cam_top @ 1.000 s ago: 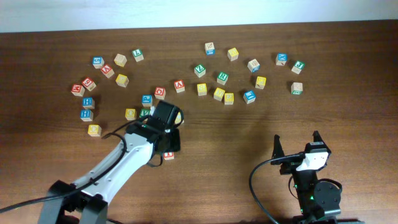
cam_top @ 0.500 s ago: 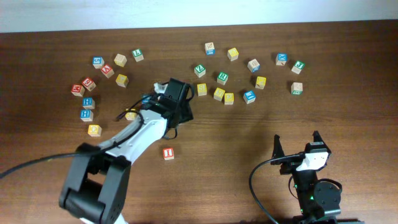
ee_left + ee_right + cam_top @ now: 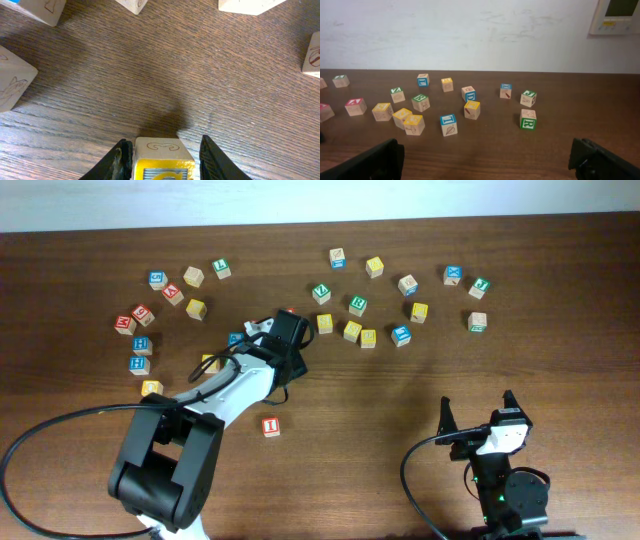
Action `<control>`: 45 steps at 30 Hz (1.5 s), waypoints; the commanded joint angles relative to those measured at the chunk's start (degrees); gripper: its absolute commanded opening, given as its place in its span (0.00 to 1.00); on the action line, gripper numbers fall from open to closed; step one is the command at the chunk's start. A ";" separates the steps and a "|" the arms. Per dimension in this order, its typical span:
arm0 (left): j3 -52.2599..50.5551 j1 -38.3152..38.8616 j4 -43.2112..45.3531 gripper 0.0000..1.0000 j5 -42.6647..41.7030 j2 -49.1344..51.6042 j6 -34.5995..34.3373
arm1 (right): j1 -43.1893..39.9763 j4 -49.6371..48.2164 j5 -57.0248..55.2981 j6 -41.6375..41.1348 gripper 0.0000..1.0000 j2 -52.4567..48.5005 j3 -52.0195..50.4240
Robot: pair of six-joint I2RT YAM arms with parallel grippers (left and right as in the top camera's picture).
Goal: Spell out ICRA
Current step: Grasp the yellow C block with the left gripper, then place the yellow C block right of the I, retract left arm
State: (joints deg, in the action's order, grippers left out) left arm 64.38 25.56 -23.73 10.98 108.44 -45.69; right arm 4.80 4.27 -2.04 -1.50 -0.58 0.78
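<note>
Now the left tool [image 3: 163,150] grips the yellow C cube [image 3: 162,161] between its fingers, in among the other cubes [image 3: 352,330] scattered far across the surface [image 3: 400,385]. The red I cube [image 3: 269,426] lies alone, nearer. The right tool [image 3: 478,412] sits open, near right.

Bench [image 3: 400,390]: dark brown wood with a fine grain running lengthwise; it fills nearly the whole overhead view.
Bench surface up close: the left wrist view shows wavy dark grain lines and soft patches of shadow.
Wall [image 3: 470,30]: plain white, faintly scuffed and smudged, rising straight behind the bench's far edge.
Wall panel [image 3: 619,15]: a pale boxy unit with a dark screen, mounted at the wall's upper right and cut off by the frame.
Light: even and diffuse, with soft-edged shadows.
</note>
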 commanded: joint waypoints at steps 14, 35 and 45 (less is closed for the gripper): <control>5.97 0.28 -7.91 0.20 -6.58 0.44 8.26 | -0.33 0.24 -0.07 -0.22 0.98 0.37 -0.46; -1.44 9.44 -18.21 0.27 -8.11 -3.89 6.51 | -0.33 0.24 -0.07 -0.22 0.98 0.37 -0.46; -1.27 9.42 -18.32 0.34 -8.52 -3.91 6.93 | -0.33 0.24 -0.07 -0.22 0.98 0.37 -0.46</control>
State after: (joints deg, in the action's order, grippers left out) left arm 63.61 34.72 -41.98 1.98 105.23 -38.68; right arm 4.80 4.27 -2.04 -1.54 -0.58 0.78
